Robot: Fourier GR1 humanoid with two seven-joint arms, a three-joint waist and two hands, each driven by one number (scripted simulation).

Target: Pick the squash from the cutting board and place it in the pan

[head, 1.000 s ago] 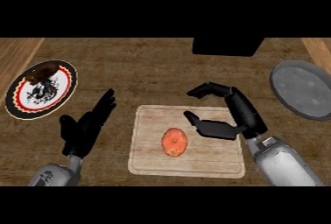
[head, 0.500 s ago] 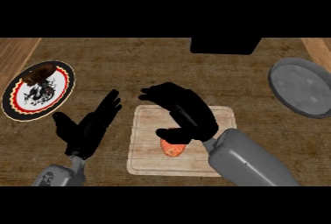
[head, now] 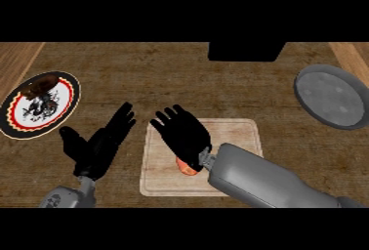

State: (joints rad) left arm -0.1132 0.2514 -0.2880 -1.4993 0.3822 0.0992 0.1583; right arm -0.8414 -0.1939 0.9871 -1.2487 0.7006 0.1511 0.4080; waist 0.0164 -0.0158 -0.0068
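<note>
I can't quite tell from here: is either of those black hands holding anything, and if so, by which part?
Nothing is held. The right hand lies flat and open over the squash on the cutting board; the left hand rests open beside it.

The counter [head: 180, 83] looks like dark, grainy wood; the cutting board [head: 241, 134] is pale, matt wood. The pan [head: 333, 96] appears dull grey metal.

Dim and soft all over, with no bright glare, only faint light on the grey pan [head: 333, 96] and the pale cutting board [head: 238, 134], dark brown on the counter [head: 180, 78], black hands hard to make out, everything a little blurry.
</note>
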